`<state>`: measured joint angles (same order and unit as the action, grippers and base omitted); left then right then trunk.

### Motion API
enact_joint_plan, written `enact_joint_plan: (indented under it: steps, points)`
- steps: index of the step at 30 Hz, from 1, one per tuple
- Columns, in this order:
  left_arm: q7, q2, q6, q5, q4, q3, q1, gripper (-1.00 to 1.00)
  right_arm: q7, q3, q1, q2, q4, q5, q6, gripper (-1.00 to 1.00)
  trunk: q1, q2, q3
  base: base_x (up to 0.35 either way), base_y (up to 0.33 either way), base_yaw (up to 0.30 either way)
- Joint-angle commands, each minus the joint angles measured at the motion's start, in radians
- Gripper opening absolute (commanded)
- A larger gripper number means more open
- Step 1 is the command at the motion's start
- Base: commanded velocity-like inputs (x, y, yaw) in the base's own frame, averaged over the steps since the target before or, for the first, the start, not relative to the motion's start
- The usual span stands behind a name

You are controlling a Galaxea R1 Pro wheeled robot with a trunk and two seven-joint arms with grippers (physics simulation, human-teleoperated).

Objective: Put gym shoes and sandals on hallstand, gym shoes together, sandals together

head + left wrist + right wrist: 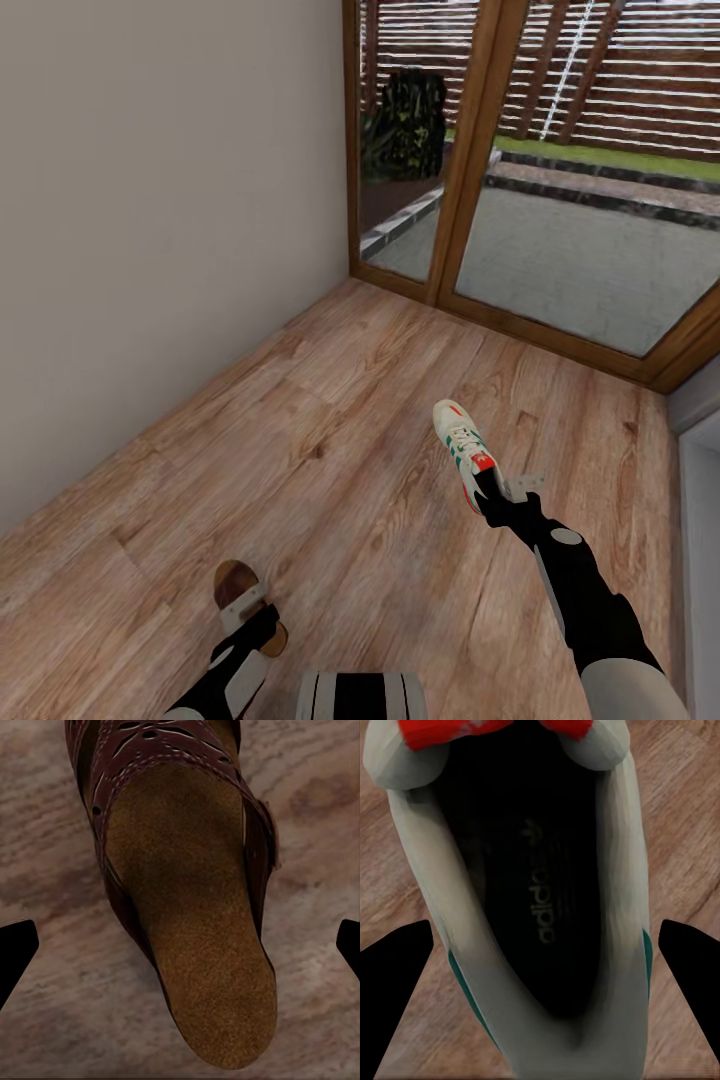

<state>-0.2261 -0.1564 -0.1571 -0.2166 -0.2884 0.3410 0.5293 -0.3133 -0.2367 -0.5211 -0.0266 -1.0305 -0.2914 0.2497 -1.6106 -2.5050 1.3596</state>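
A cream-white gym shoe (460, 448) with green stripes and red patches hangs above the corridor floor (330, 440). My right gripper (492, 492) is shut on its heel end. In the right wrist view the two fingers press the sides of the gym shoe (540, 907) around its dark insole. A brown sandal (240, 590) lies on the planks close to my base. My left gripper (255, 625) stands open over the sandal's heel. In the left wrist view the sandal (195, 945) sits between widely spread fingers that do not touch it. The hallstand is out of view.
A plain beige wall (150, 250) runs along the left. Wood-framed glass doors (470, 180) close the far end, with a patio behind. A pale grey-white surface (700, 520) lines the right edge; I cannot tell what it is. Open planks lie between the two shoes.
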Motion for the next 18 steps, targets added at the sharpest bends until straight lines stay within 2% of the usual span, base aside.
enact_joint_plan:
  steps: [1, 8, 16, 18]
  points:
    - [-0.003, 0.000, -0.004, -0.010, 0.000, -0.004, 0.001, 1.00, -0.009, -0.003, 0.000, 0.001, -0.002, -0.009, 0.003, -1.00, 0.000, 0.000, 0.001, 0.000, 0.000, 0.000]
    - [-0.002, 0.000, -0.005, -0.009, 0.001, -0.003, 0.001, 1.00, -0.009, -0.003, 0.000, 0.001, -0.010, -0.009, 0.003, -1.00, 0.000, 0.000, 0.004, 0.000, 0.000, 0.018]
    - [-0.002, 0.000, -0.007, -0.009, 0.003, -0.001, -0.002, 1.00, -0.009, -0.001, 0.000, 0.001, -0.036, -0.009, 0.003, -1.00, -0.003, -0.002, 0.045, 0.000, 0.000, 0.030]
    - [-0.002, 0.000, -0.008, -0.009, 0.003, -0.001, -0.005, 1.00, -0.009, 0.000, 0.000, 0.001, -0.037, -0.010, 0.003, -1.00, -0.003, -0.002, 0.047, 0.000, 0.000, 0.003]
